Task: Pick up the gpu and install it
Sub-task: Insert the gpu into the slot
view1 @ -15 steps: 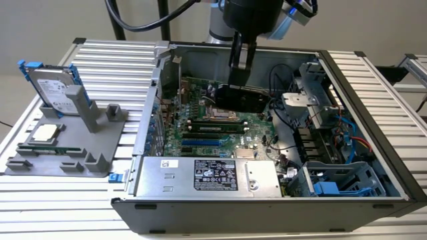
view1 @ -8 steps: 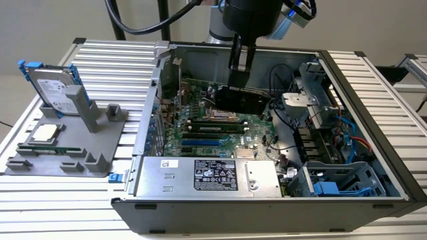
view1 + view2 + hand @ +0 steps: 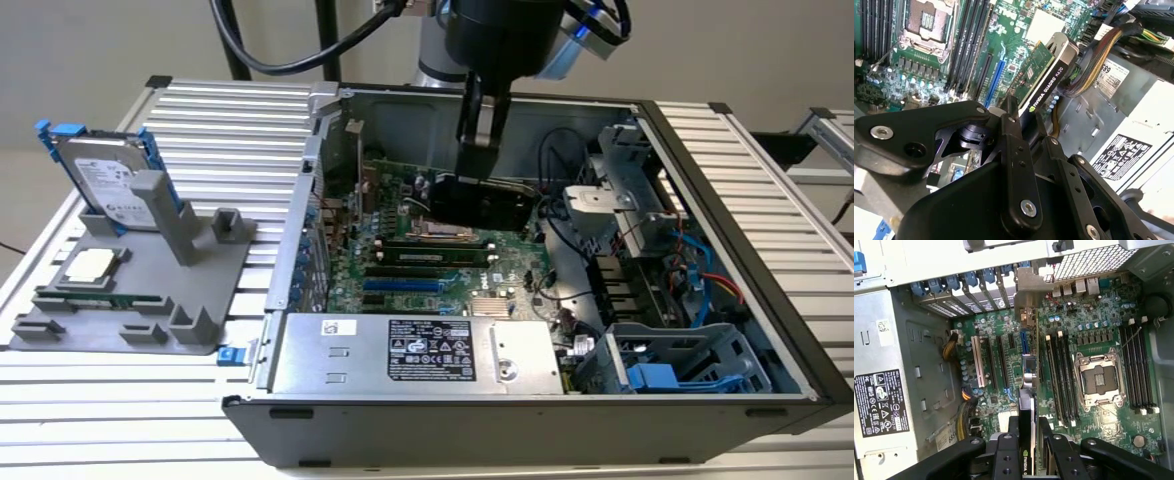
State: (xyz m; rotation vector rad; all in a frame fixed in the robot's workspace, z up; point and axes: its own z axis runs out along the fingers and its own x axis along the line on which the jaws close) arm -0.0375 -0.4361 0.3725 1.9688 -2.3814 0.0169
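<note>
Ribbed metal table carries an open computer case with its motherboard exposed, and beside the case, toward the exterior view's left, a grey fixture holds a silver hard drive upright. Above the motherboard, the gripper is clamped on the gpu, gripping its upper edge. In both wrist views the gpu hangs edge-down over the motherboard's expansion slots, near the empty processor socket.

Black gripper on a black-and-green gpu; green motherboard below; silver hard drive, blue rails, far left.
</note>
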